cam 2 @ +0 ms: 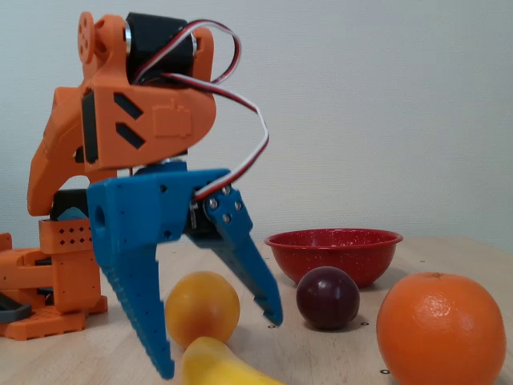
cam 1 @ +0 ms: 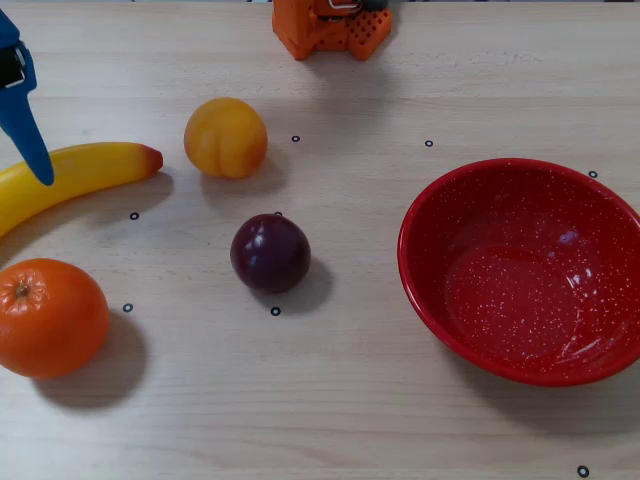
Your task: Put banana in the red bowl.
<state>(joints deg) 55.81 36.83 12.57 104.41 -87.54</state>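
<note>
The yellow banana (cam 1: 90,170) lies at the table's left edge in the overhead view, its orange-red tip pointing toward the middle. My gripper (cam 2: 218,346) is open and low over it in the fixed view, its jaws spread wide on either side of the banana's near end (cam 2: 216,365) and holding nothing. In the overhead view only one of its blue fingers (cam 1: 28,135) shows, with its tip over the banana. The red bowl (cam 1: 420,230) sits empty at the right; in the fixed view the red bowl (cam 2: 333,257) stands at the back.
A yellow-orange peach (cam 1: 225,137) lies just right of the banana's tip. A dark plum (cam 1: 270,253) sits mid-table and an orange (cam 1: 50,317) at the front left. The arm's orange base (cam 1: 330,25) stands at the far edge.
</note>
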